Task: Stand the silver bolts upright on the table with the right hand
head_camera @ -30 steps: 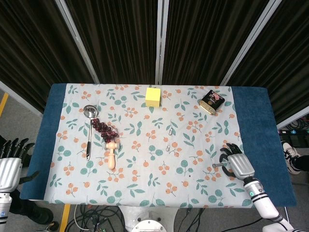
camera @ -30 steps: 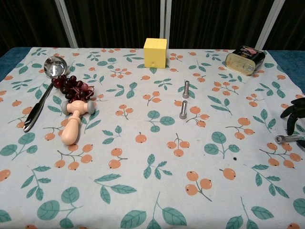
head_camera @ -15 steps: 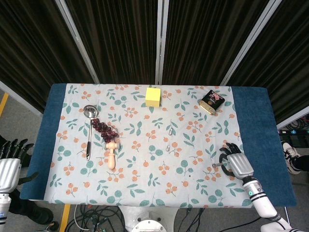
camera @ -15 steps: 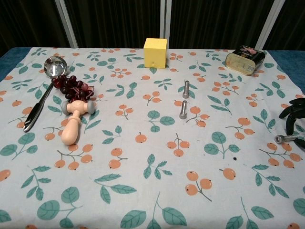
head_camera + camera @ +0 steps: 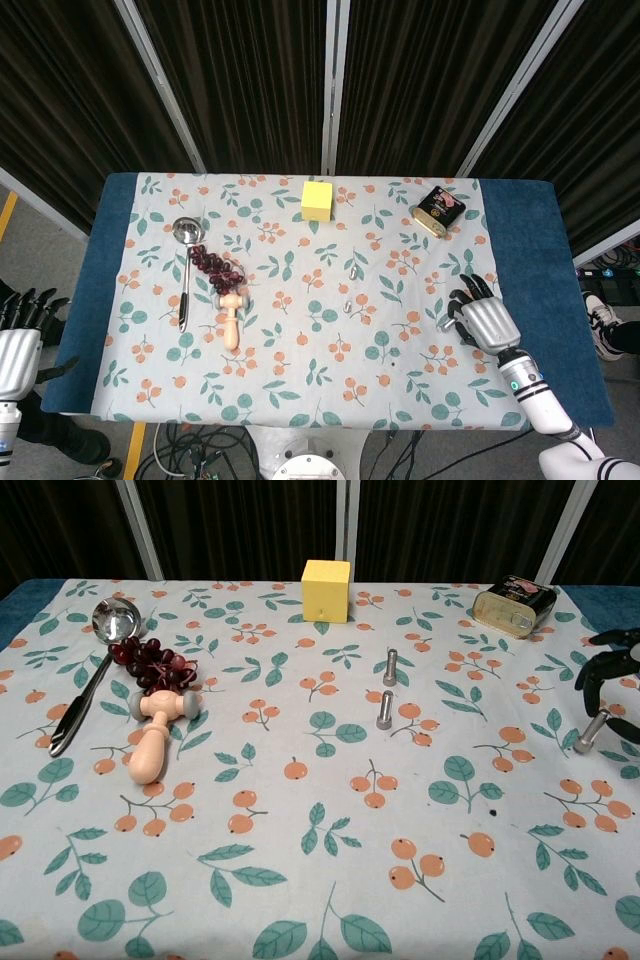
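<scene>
Third silver bolt (image 5: pixel 592 731): at the right edge of the floral tablecloth (image 5: pixel 300 880), held tilted in the right hand (image 5: pixel 487 323), head end low and toward table centre. In the chest view the grip looks like a pinch near the shank's far end, with the dark fingers (image 5: pixel 600 660) spread above it; exact contact points cannot be made out. The head view shows only a small silver tip poking out at the hand's left side.

Two more silver bolts stand upright mid-table: far one (image 5: pixel 390 667), near one (image 5: pixel 385 710), close together, well apart from the held one. So two done, one in progress, by my reading.

Left hand (image 5: pixel 18 345): off the table's left edge, fingers apart, holding nothing.

Risks:
- Bolt is off vertical. Released at this angle it would likely topple and roll, possibly off the nearby right edge.
- Cloth is soft, so a narrow base may rock on it.
- Grip seems slight; the bolt could slip or pivot while being reoriented.

Change vs. one second ago: bolt then lay roughly horizontal and lower at the right edge of the chest view, hand just above it. Now it is lifted and tipped toward upright, with the hand shifted up and away from the table's near edge. Yellow block (image 5: pixel 326 590), tin (image 5: pixel 514 605), ladle (image 5: pixel 88 670), grapes (image 5: pixel 152 663) and wooden massager (image 5: pixel 155 734) unchanged.
</scene>
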You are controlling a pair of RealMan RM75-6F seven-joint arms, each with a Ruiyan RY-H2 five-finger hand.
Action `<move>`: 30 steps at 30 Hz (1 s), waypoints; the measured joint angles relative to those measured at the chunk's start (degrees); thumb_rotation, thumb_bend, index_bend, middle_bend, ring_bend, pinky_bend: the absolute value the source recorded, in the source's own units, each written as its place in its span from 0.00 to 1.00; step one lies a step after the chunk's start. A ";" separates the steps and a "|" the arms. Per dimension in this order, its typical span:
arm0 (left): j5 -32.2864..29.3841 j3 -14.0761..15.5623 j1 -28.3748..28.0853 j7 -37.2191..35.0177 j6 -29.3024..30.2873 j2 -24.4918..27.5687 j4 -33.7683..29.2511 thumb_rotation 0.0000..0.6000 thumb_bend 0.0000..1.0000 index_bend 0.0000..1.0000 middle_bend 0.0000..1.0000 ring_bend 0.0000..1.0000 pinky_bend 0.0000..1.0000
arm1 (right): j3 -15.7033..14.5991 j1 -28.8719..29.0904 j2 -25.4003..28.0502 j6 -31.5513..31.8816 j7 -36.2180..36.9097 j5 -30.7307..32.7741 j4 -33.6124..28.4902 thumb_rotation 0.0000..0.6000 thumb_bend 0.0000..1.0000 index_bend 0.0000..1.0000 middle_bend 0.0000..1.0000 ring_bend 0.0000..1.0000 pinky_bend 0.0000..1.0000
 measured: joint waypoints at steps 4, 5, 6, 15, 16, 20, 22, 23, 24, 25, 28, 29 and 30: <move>-0.12 0.14 0.33 -0.27 0.20 -0.05 0.16 1.00 0.00 0.19 0.10 0.01 0.00 | 1.70 3.42 2.34 -3.77 -5.81 0.52 -2.92 1.00 0.47 0.61 0.29 0.00 0.00; -0.12 0.18 0.40 -0.32 0.25 -0.05 0.16 1.00 0.00 0.19 0.10 0.01 0.00 | 2.30 4.57 2.81 -5.13 -7.59 0.91 -3.57 1.00 0.47 0.61 0.29 0.00 0.00; -0.10 0.21 0.46 -0.36 0.31 -0.05 0.13 1.00 0.00 0.19 0.10 0.01 0.00 | 2.76 5.44 3.06 -6.19 -8.86 1.29 -3.93 1.00 0.47 0.61 0.29 0.00 0.00; -0.32 0.29 0.67 -0.35 0.17 0.16 -0.11 1.00 0.00 0.18 0.10 0.01 0.00 | 5.46 11.16 1.00 -12.70 -14.10 5.69 -2.58 1.00 0.47 0.61 0.29 0.00 0.00; -0.29 0.28 0.63 -0.29 0.11 0.18 -0.16 1.00 0.00 0.18 0.10 0.01 0.00 | 5.46 11.37 0.55 -12.89 -14.25 5.77 -2.11 1.00 0.47 0.61 0.29 0.00 0.00; -0.31 0.24 0.50 -0.18 -0.13 0.17 -0.23 1.00 0.00 0.18 0.10 0.01 0.00 | 5.34 12.22 -1.74 -13.06 -14.53 5.79 0.43 1.00 0.47 0.61 0.29 0.00 0.00; -0.38 0.21 0.45 -0.15 -0.27 0.21 -0.22 1.00 0.00 0.18 0.10 0.01 0.00 | 5.23 12.48 -2.76 -12.88 -14.39 5.67 1.59 1.00 0.47 0.61 0.28 0.00 0.00; -0.39 0.20 0.45 -0.19 -0.27 0.23 -0.23 1.00 0.00 0.18 0.10 0.01 0.00 | 5.15 12.64 -3.41 -12.71 -14.13 5.57 2.27 1.00 0.47 0.60 0.28 0.00 0.00; -0.42 0.18 0.46 -0.21 -0.26 0.24 -0.23 1.00 0.00 0.18 0.10 0.01 0.00 | 5.08 12.75 -3.83 -12.54 -13.85 5.47 2.69 1.00 0.47 0.60 0.28 0.00 0.00; -0.44 0.17 0.46 -0.22 -0.28 0.24 -0.21 1.00 0.00 0.18 0.10 0.01 0.00 | 5.00 12.86 -4.17 -12.32 -13.58 5.33 3.01 1.00 0.47 0.60 0.28 0.00 0.00; -0.39 0.18 0.43 -0.18 -0.34 0.21 -0.20 1.00 0.00 0.18 0.10 0.01 0.00 | 4.74 13.05 -4.91 -11.49 -13.05 4.80 3.75 1.00 0.47 0.59 0.27 0.00 0.00; -0.39 0.18 0.41 -0.16 -0.38 0.20 -0.21 1.00 0.00 0.18 0.10 0.01 0.00 | 4.67 13.12 -5.23 -11.25 -12.81 4.68 3.99 1.00 0.47 0.59 0.27 0.00 0.00; -0.36 0.18 0.41 -0.17 -0.38 0.20 -0.22 1.00 0.00 0.18 0.10 0.01 0.00 | 4.61 13.18 -5.45 -11.18 -12.66 4.64 4.17 1.00 0.47 0.59 0.27 0.00 0.00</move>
